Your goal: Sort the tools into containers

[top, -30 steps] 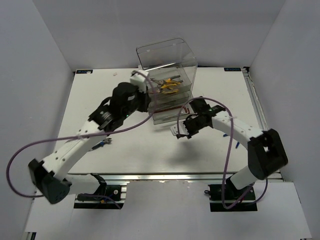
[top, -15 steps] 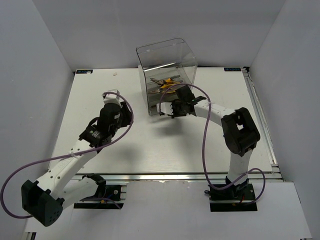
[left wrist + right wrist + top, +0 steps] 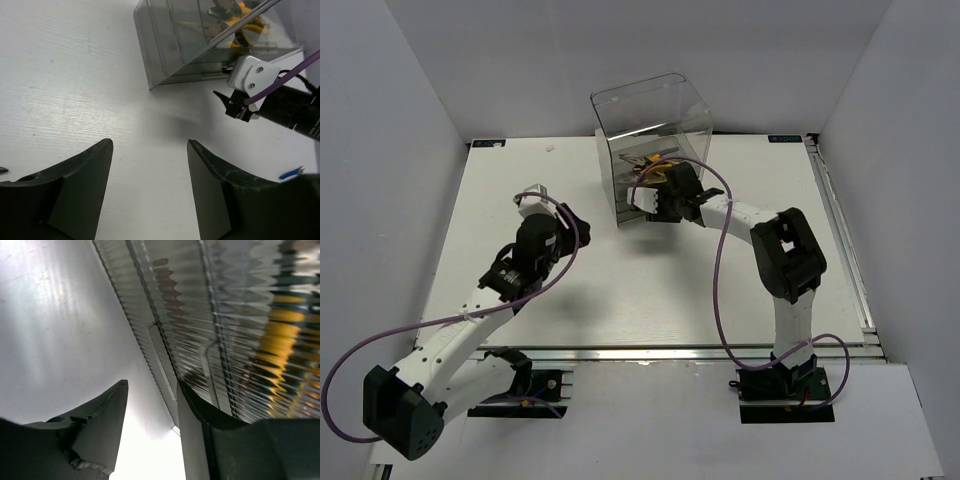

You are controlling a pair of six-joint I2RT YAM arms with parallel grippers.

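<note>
White table (image 3: 620, 290) below wide-open, empty left claw (image 3: 150, 145); right claw (image 3: 152, 385) parted, empty, at cabinet drawer (image 3: 210, 315)

This is a robotics lab: a closed test cell, not a home or a shop. A bare white table (image 3: 620, 300) is boxed in by plain pale walls on the left (image 3: 380, 150), far (image 3: 520, 60) and right (image 3: 910, 150) sides. An aluminium rail (image 3: 650, 352) runs along the near edge. Two white-and-black arms are mounted there, the left arm (image 3: 460, 325) and the right arm (image 3: 792, 315). Each trails a loose purple cable (image 3: 714, 285). A clear plastic cabinet (image 3: 650, 110) stands at the far middle of the table.
</note>
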